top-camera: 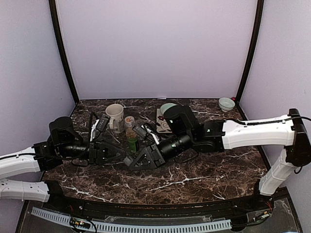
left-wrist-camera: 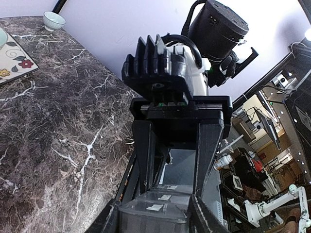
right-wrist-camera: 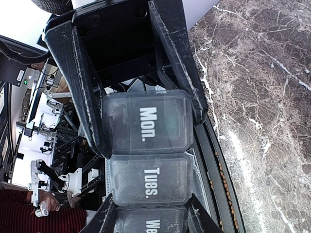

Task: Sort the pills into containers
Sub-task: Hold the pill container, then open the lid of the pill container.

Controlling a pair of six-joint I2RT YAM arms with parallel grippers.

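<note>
Three joined containers point(right-wrist-camera: 146, 153) (lids shut, contents hidden), pinched by left gripper point(right-wrist-camera: 150, 136) and right gripper point(right-wrist-camera: 150, 219).

The left gripper point(left-wrist-camera: 154, 205) presses its fingers against both sides of the grey containers point(left-wrist-camera: 154, 216). Opposite, the right gripper point(left-wrist-camera: 167, 183) clamps the strip's far end. On the marble tabletop point(left-wrist-camera: 53, 126), a small bowl point(left-wrist-camera: 52, 20) sits by a far corner.

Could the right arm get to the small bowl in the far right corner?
Probably not yet: the way to the bowl looks clear, but the right gripper is clamped on the pill organizer.
</note>
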